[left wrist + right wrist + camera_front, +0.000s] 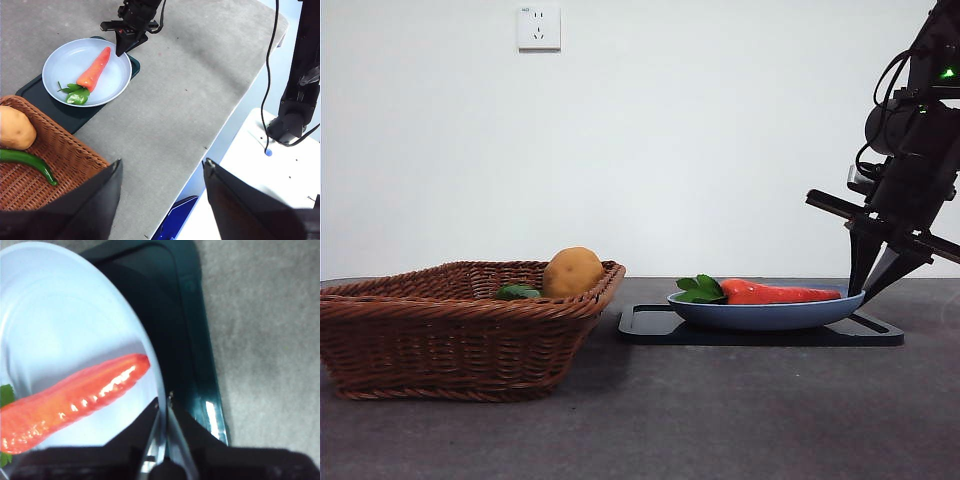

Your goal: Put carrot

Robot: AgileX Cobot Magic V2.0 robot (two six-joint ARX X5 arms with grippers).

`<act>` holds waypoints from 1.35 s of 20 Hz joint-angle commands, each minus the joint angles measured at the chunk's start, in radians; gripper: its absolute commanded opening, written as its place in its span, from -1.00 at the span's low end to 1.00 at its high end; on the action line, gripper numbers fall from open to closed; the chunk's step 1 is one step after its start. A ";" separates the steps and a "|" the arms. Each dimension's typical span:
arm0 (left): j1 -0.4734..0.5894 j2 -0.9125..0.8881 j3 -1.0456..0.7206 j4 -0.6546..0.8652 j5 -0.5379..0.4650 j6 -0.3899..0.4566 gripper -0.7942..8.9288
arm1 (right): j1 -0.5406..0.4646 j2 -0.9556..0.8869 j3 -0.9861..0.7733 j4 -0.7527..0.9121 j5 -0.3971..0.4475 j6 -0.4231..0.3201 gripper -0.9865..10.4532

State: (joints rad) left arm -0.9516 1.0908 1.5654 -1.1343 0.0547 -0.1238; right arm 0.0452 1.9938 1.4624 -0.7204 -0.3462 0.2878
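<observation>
The carrot (780, 293) is orange-red with green leaves at its thick end. It lies in a light blue plate (770, 316) on a dark tray (650, 325). It also shows in the left wrist view (95, 67) and in the right wrist view (75, 400). My right gripper (867, 292) is shut on the plate's rim (150, 355) beside the carrot's thin end. It shows in the left wrist view (120, 52) and in its own view (163, 401). My left gripper (162, 165) is open and empty, high above the table near the basket.
A wicker basket (440, 330) stands left of the tray and holds a round potato (572, 272) and a green vegetable (518, 292). The left wrist view shows them too: the basket (65, 150), potato (15, 127) and green vegetable (30, 162). The table's edge (200, 155) runs close by.
</observation>
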 commanded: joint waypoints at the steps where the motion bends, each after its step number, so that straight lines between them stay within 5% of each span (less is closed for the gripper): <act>1: -0.009 0.007 0.019 0.012 -0.004 -0.006 -0.25 | 0.001 0.019 0.023 0.005 0.007 -0.013 -0.62; 5: -0.009 0.007 0.019 0.014 -0.079 0.006 -0.25 | -0.004 0.010 0.029 0.015 -0.025 -0.033 -0.42; 9: -0.008 0.050 0.019 0.012 -0.153 0.137 -0.26 | -0.010 -0.105 0.031 -0.023 -0.047 -0.053 -0.42; 15: 0.051 0.232 0.019 0.014 -0.185 0.292 -0.76 | 0.058 -0.405 0.031 -0.188 -0.034 -0.175 -0.83; 20: 0.182 0.331 0.011 0.082 -0.180 0.302 -0.82 | 0.222 -0.591 0.026 -0.288 0.238 -0.216 -0.82; 27: 0.417 0.101 -0.219 0.282 -0.179 0.252 -0.82 | 0.419 -0.898 -0.146 -0.111 0.432 -0.236 -0.82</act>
State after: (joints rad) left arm -0.5247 1.1873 1.3365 -0.8574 -0.1253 0.1436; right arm 0.4629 1.0843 1.3064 -0.8345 0.0792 0.0578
